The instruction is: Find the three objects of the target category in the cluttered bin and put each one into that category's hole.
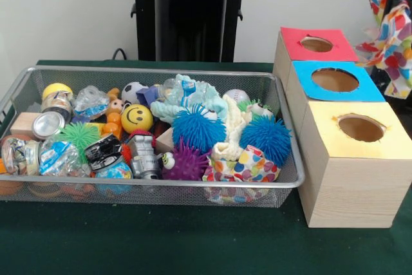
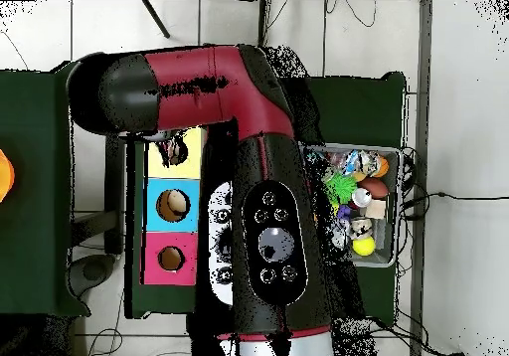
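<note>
Beside bin (image 1: 283, 181), three boxes' holes stood clear; arm (image 2: 260, 163) hid yellow box's edge overhead. Pincer state: closed. Best approach: pick topmost target first.

A robot test bench in what is probably a laboratory.

A red and black arm (image 2: 249, 173) is mounted at a table draped in green cloth (image 1: 161, 243). A wire bin (image 1: 283, 178) of assorted toys and three wooden boxes (image 1: 351, 185) with colour-coded holes are laid out, and loose cables (image 2: 437, 198) are seen across a tiled floor (image 2: 467, 93).
</note>
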